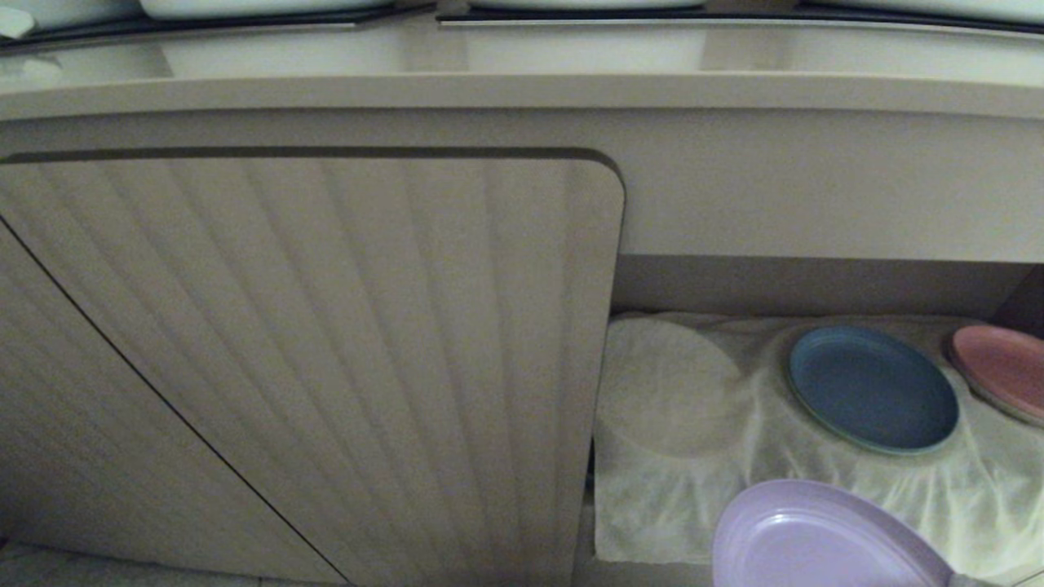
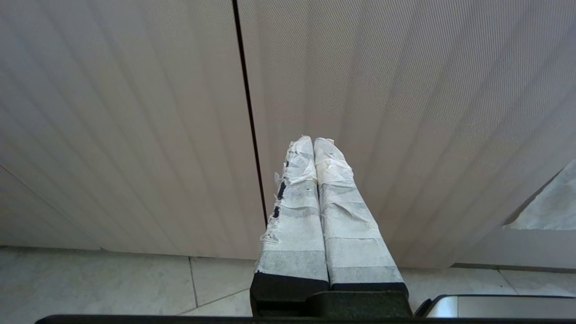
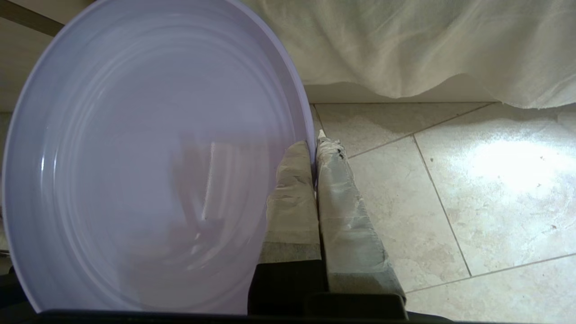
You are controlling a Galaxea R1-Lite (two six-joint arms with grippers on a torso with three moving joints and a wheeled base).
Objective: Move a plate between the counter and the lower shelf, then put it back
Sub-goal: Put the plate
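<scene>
R gripper (image 3: pixel 315 148) pinches the plate (image 3: pixel 148 157) by its rim, taped fingers (image 3: pixel 292 198) clamped tight on the edge w/ one pad inside the dish, one outside. Plate is lavender plastic, round, shallow, glossy w/ faint concentric rings; held off the lower shelf (image 1: pixel 652 530), at its near edge, bottom right of head view (image 1: pixel 816 538). R arm itself barely shows there. Below the gripper: pale stone floor tiles (image 3: pixel 450 202) w/ grout lines.

L gripper (image 2: pixel 313 144) parked low, pointing at the ribbed beige cabinet door (image 2: pixel 382 112); fingers pressed together, holding nothing, wrapped in frayed white tape.

No readable labels or writing.

Shelf floor lined w/ wrinkled white cloth (image 1: pixel 693 408). On it, far side: blue plate (image 1: pixel 873 391), and pink plate (image 1: pixel 1003 367) to its right, apart. Counter (image 1: pixel 522 90) above: smooth beige.
</scene>
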